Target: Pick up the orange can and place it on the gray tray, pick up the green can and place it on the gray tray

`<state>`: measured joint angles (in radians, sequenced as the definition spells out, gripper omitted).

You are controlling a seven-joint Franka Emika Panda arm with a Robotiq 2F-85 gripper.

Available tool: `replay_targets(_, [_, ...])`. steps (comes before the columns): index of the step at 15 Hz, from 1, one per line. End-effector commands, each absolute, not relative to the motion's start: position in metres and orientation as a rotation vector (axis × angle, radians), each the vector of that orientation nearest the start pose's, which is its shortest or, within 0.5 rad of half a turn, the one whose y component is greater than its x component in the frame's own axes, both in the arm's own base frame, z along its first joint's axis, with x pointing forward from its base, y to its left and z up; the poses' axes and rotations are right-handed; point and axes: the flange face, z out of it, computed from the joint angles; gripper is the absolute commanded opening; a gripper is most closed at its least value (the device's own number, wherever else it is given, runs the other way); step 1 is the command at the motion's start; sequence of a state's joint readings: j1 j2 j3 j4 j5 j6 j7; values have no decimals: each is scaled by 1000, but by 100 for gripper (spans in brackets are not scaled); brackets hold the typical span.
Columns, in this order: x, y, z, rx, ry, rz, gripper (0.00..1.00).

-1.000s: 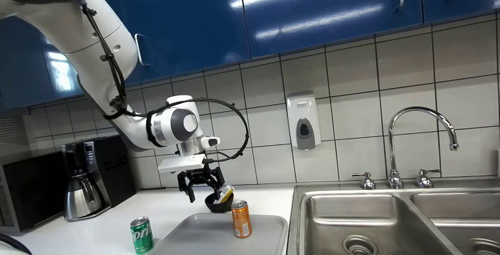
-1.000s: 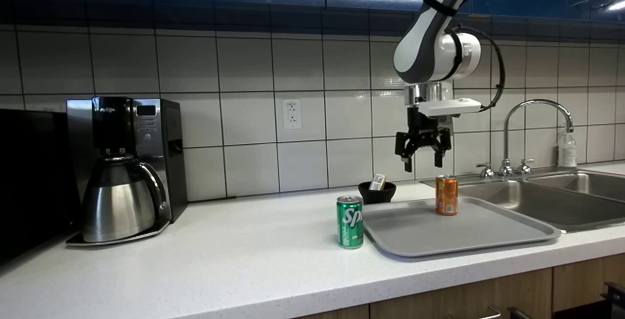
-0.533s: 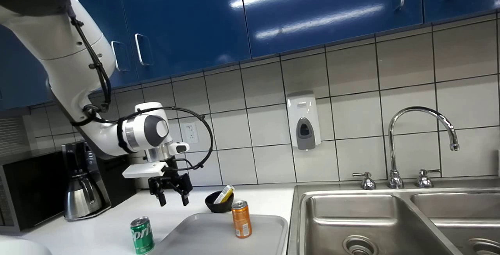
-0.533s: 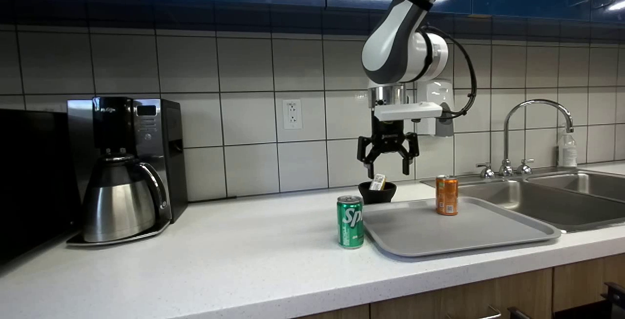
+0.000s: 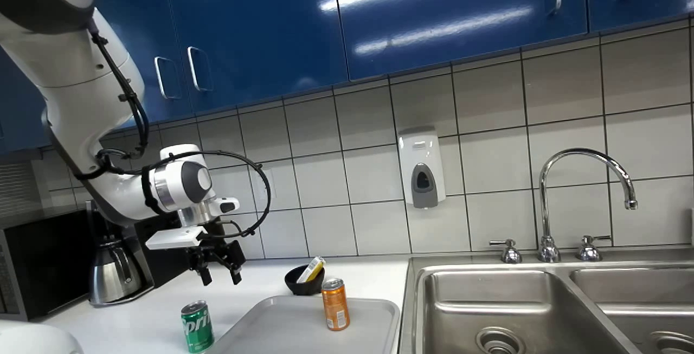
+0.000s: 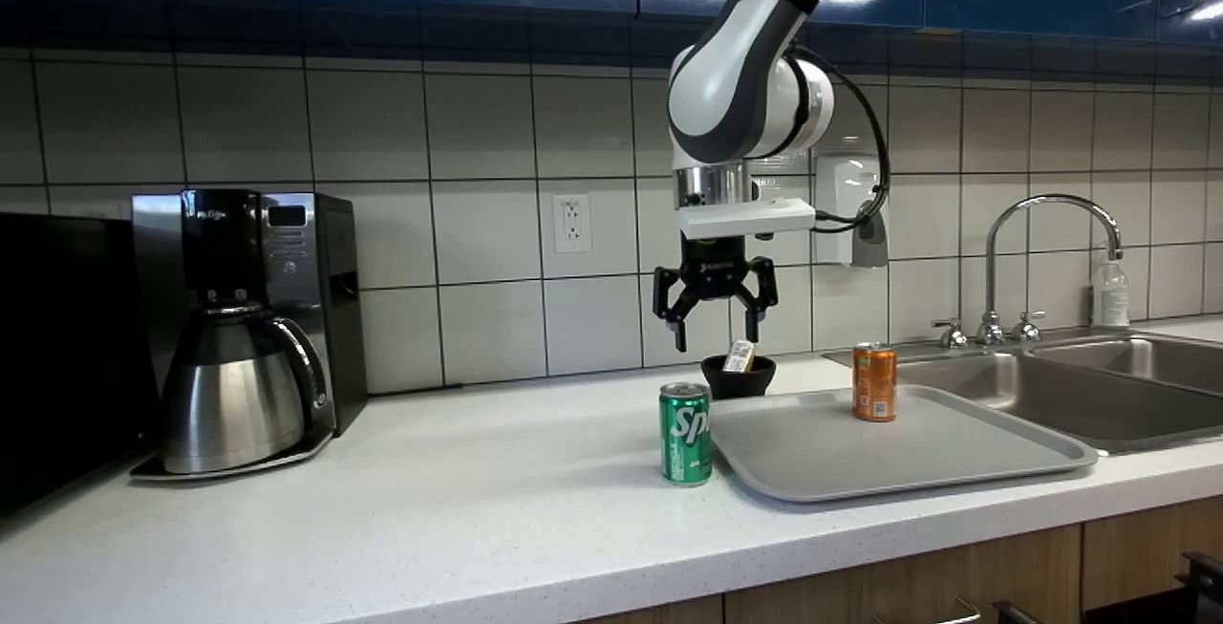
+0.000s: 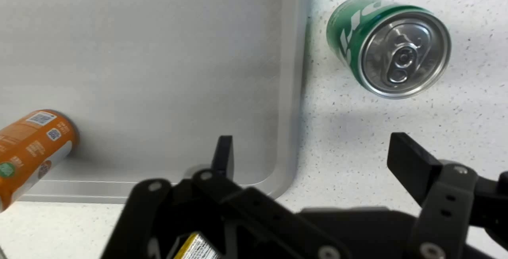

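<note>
The orange can (image 5: 335, 305) stands upright on the gray tray (image 6: 898, 457), towards its back edge; it also shows in an exterior view (image 6: 874, 383) and at the left of the wrist view (image 7: 33, 144). The green can (image 6: 685, 435) stands upright on the white counter beside the tray; it also shows in an exterior view (image 5: 197, 328) and at the upper right of the wrist view (image 7: 397, 52). My gripper (image 6: 717, 337) is open with nothing between its fingers, pointing down above and behind the green can. In the wrist view its fingers (image 7: 312, 148) straddle the tray's corner edge from above.
A black bowl (image 6: 740, 380) holding a yellow-and-white item (image 5: 312, 269) stands behind the tray, near the wall. A coffee maker (image 6: 244, 347) stands at the far side of the counter. A steel sink (image 5: 488, 294) with a faucet (image 5: 545, 202) lies beyond the tray.
The arm and open gripper have moved away from the orange can, towards the green can's side. The cans and tray have not moved.
</note>
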<state>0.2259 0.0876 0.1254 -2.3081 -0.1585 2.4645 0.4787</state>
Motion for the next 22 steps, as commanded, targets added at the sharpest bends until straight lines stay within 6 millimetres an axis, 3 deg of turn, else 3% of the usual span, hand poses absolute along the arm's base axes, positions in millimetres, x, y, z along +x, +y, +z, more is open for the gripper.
replay_targets(1, [492, 204, 320, -3210, -5, -164, 100])
replay_targets(11, [483, 240, 299, -3146, -97, -61, 100])
replay_targets(22, [492, 240, 270, -3171, -76, 35, 100])
